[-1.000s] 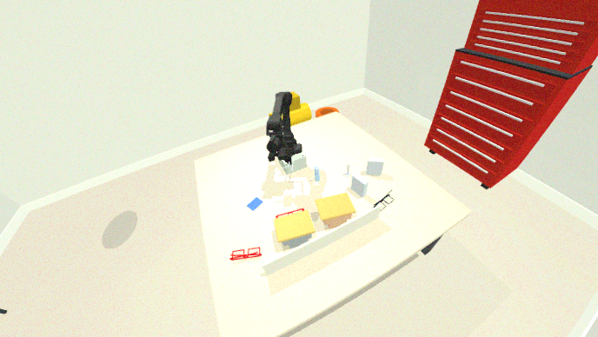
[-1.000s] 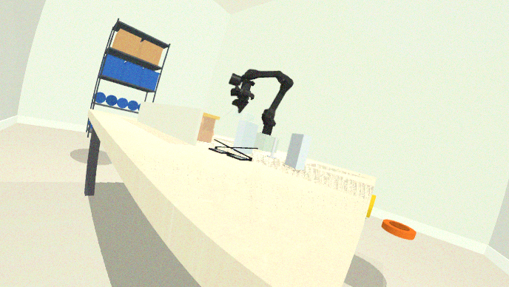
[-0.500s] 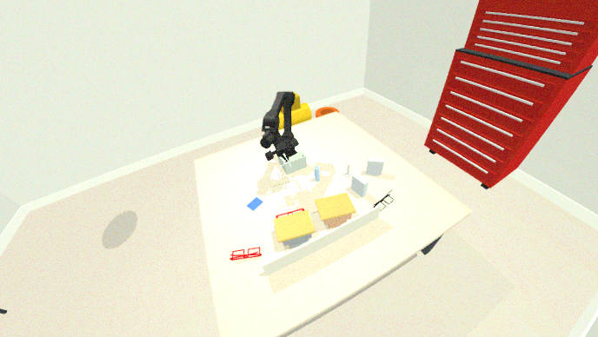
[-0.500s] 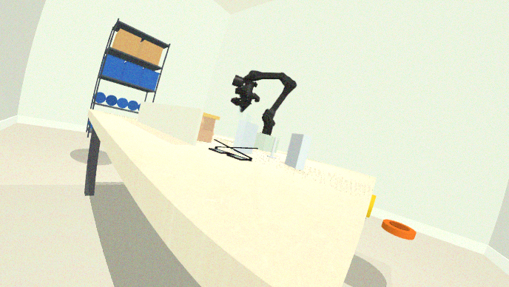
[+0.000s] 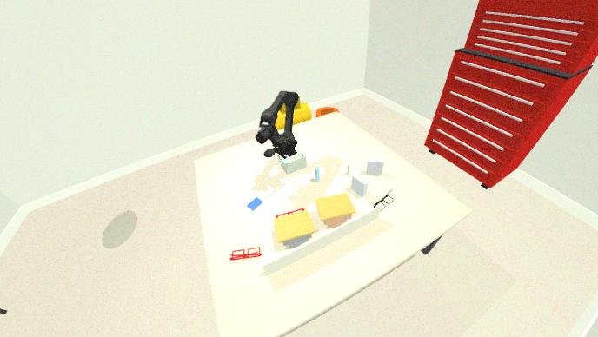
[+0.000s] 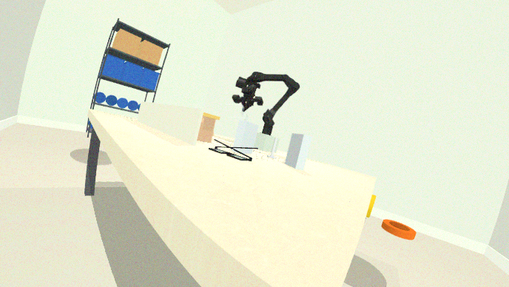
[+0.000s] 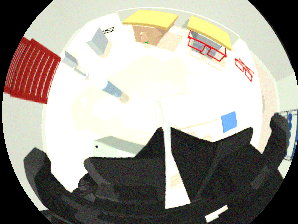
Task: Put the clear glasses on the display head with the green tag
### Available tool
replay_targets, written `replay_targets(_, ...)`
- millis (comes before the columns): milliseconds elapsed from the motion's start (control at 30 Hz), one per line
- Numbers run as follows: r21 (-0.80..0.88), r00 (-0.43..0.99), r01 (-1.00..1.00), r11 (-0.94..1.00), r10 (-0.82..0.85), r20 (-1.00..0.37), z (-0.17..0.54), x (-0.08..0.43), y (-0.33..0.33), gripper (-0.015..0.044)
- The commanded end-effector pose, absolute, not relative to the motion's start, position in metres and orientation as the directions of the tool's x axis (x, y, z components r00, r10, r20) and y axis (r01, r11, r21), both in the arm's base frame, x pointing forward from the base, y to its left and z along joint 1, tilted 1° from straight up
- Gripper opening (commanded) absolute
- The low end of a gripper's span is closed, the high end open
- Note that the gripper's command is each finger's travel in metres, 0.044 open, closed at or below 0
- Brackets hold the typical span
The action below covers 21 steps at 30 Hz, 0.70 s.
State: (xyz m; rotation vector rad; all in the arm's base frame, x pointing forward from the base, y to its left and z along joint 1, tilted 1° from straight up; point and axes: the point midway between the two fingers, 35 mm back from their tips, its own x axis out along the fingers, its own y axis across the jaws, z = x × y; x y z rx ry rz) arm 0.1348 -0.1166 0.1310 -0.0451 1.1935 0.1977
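In the top view, the gripper [image 5: 284, 156] [image 6: 244, 109] [image 7: 166, 131] is seen just over the pale green box [image 5: 295, 164] [image 6: 265, 142] [image 7: 117, 146], with the clear glasses [image 5: 282, 160] [image 6: 244, 115] [image 7: 166, 117] only faintly made out beside it. The blue square [image 5: 255, 203] [image 7: 229, 122] is placed left of and below the box in the picture; farther below it, two yellow-topped stands are seen.

In the exterior view, the clear glasses are held beneath the closed fingertips, above and to the left of the box in the picture. The black glasses [image 5: 384, 201] [image 6: 233, 153] [image 7: 108, 30] are laid on the table, nearer the camera than the box.

In the wrist view, a pale, thin part of the clear glasses is pinched between the fingers. Well apart from the box, a small green tag [image 7: 146, 43] is shown on the tan display head [image 5: 339, 221] [image 6: 206, 129] [image 7: 145, 37]; the glasses are not seated there.
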Motion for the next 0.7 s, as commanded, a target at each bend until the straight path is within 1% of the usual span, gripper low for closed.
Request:
replay_targets(0, 0.006, 0.380, -0.286, 0.958, 0.119, -0.917, 0.133, 0.129, -0.114, 0.0000)
replay_targets(333, -0.142, 0.425, -0.488, 0.861, 0.093, -0.900, 0.137, 0.118, -0.112, 0.0000)
replay_targets(667, -0.297, 0.468, -0.648, 0.702, 0.059, -0.882, 0.140, 0.108, -0.109, 0.0000)
